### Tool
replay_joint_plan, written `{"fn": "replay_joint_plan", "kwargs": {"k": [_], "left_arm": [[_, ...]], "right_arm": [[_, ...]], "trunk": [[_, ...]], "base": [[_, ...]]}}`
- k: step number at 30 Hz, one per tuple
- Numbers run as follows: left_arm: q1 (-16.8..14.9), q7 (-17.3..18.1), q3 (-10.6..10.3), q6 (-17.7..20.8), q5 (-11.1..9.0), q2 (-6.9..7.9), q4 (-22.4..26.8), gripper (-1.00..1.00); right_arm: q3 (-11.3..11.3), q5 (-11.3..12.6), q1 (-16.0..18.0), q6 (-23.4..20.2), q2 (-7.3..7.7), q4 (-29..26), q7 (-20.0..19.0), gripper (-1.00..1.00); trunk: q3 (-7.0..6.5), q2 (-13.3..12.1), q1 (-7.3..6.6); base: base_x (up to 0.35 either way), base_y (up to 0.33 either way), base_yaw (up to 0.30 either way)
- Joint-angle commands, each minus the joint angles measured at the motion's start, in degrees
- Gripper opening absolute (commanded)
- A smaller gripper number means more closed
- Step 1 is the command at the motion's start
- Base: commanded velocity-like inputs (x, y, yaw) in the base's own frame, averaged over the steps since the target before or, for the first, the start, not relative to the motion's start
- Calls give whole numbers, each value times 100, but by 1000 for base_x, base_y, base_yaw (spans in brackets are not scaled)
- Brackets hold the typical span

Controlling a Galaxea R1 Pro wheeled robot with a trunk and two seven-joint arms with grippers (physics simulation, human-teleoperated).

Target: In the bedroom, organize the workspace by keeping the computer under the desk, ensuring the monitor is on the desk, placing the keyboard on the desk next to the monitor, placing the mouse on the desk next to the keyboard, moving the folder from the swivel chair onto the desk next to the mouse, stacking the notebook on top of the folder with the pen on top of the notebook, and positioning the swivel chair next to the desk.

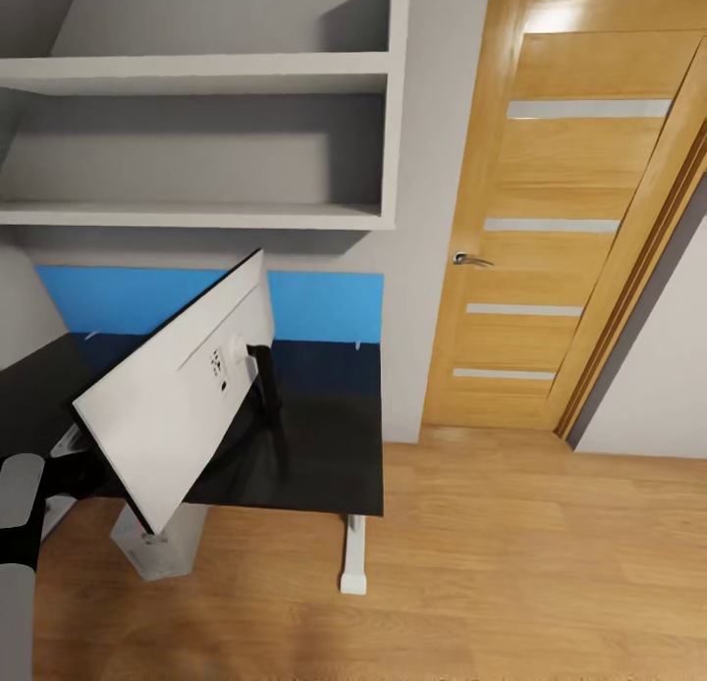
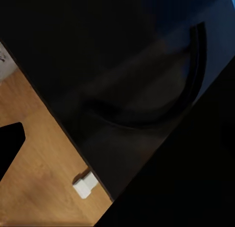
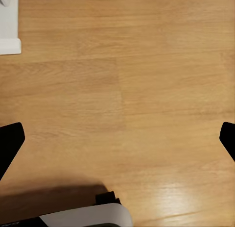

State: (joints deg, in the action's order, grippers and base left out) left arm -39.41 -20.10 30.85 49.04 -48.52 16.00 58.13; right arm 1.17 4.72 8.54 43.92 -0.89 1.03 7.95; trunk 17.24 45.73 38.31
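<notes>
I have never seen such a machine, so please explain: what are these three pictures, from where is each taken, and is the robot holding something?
They are simulator renders from a two-armed wheeled robot. The head camera looks down at a black desk with a blue back panel. A monitor, white back toward us, is tilted steeply over the desk; whether the left arm at the picture's left edge grips it, I cannot tell. A grey computer stands under the desk. The left wrist camera shows the desk top and wooden floor. The right wrist camera looks at the floor between the open right gripper, which holds nothing.

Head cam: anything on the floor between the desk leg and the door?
Nothing. In the head view, bare wood floor runs from the desk leg to the door.
</notes>
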Motion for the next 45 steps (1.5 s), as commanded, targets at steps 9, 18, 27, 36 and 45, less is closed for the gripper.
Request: {"fn": "replay_joint_plan", "kwargs": {"k": [9,18,27,36,45], "left_arm": [[-5,-55,1,18,-45,-1,5,100],[-5,-56,0,11,-34,-13,-16,100],[-5,-56,-1,9,-34,-18,-24,100],[-5,-56,-7,9,-41,-26,-30,100],[-5,-56,-6,9,-37,-25,-30,100]], "right_arm": [[6,38,7,29,-1,11,-22,100],[8,38,6,31,-2,11,-22,100],[6,38,7,37,-7,11,-22,100],[6,38,7,38,-7,11,-22,100],[6,38,6,36,-8,11,-22,100]], "trunk": [[8,6,0],[-19,6,0],[-74,6,0],[-131,6,0],[-189,6,0]], "base": [[-137,-89,0],[-18,-13,-79],[-1,-1,-167],[0,0,-174],[0,0,-170]]}}
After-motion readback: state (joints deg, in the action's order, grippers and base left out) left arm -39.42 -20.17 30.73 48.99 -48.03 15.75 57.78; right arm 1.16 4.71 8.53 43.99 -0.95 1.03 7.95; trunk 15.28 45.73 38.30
